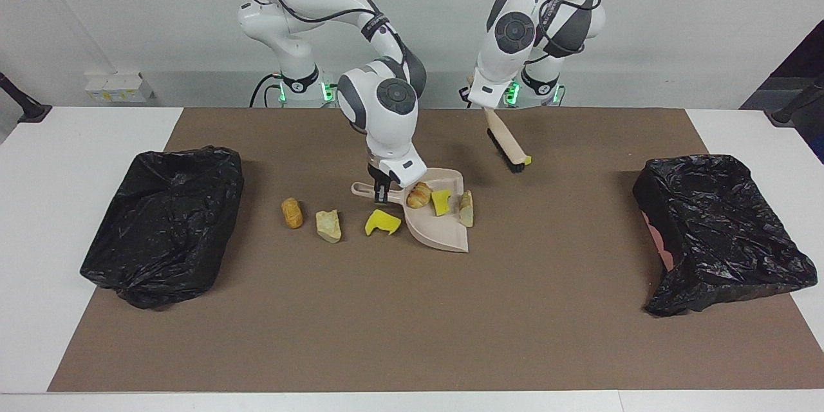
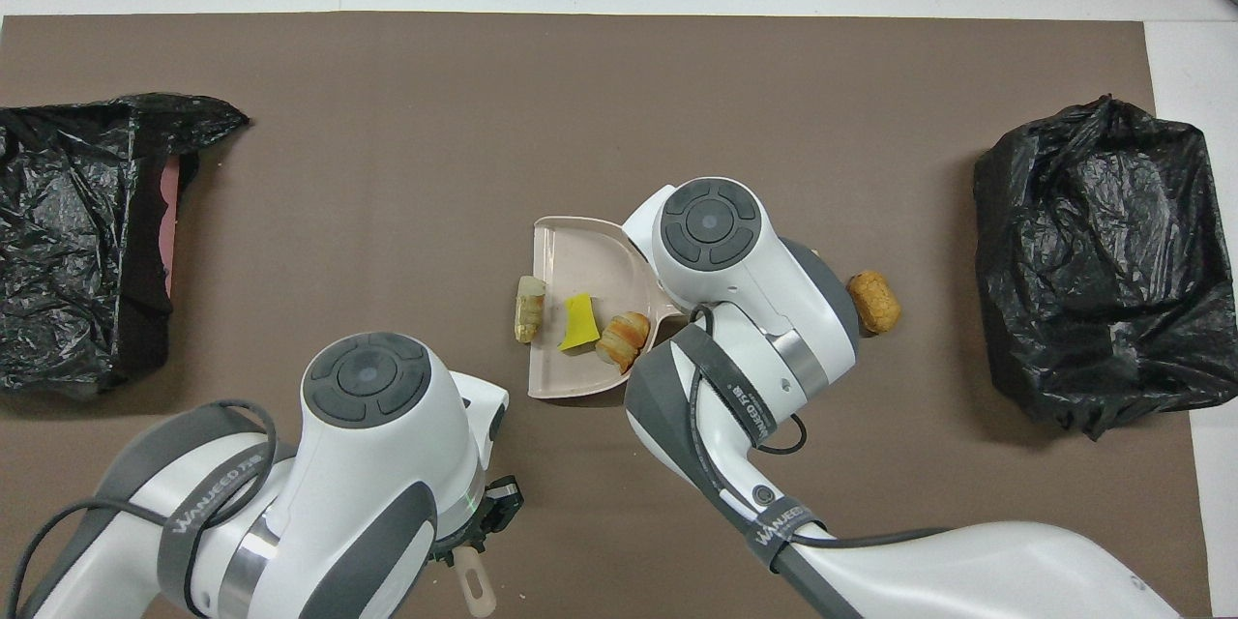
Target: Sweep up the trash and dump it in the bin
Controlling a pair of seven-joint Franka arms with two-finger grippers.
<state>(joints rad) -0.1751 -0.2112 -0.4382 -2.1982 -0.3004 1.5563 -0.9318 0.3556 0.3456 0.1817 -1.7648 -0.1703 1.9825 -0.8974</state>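
Hanging nearest the robots, at about seven o'clock from the dustpan (image 1: pixel 439 232) when the overhead view is read as a dial, the left gripper (image 1: pixel 481 103) is pinching the handle of the beige brush (image 1: pixel 505 141), its fingers pressed tight on it, and is holding it tilted in the air. One yellow sponge chunk (image 1: pixel 526 159) is peeking out at the bristle end; whether they are touching cannot be told. Farther out, at the dial's centre, the right gripper (image 1: pixel 383 188) is clamping the dustpan's handle, with the pan tilted, its handle held up off the brown mat (image 1: pixel 412 322). A croissant piece (image 1: pixel 420 195) and a second yellow sponge chunk (image 1: pixel 441 201) are sitting in the pan, and a pale bread piece (image 1: pixel 466 208) is leaning at its nine o'clock edge. At about three o'clock, a third yellow sponge chunk (image 1: pixel 382 223), a pale bread lump (image 1: pixel 328 225) and a golden-brown roll (image 1: pixel 292 212) are lying in a row on the mat. Two black-bagged bins are sitting at three o'clock (image 1: pixel 161 225) and nine o'clock (image 1: pixel 721 232).
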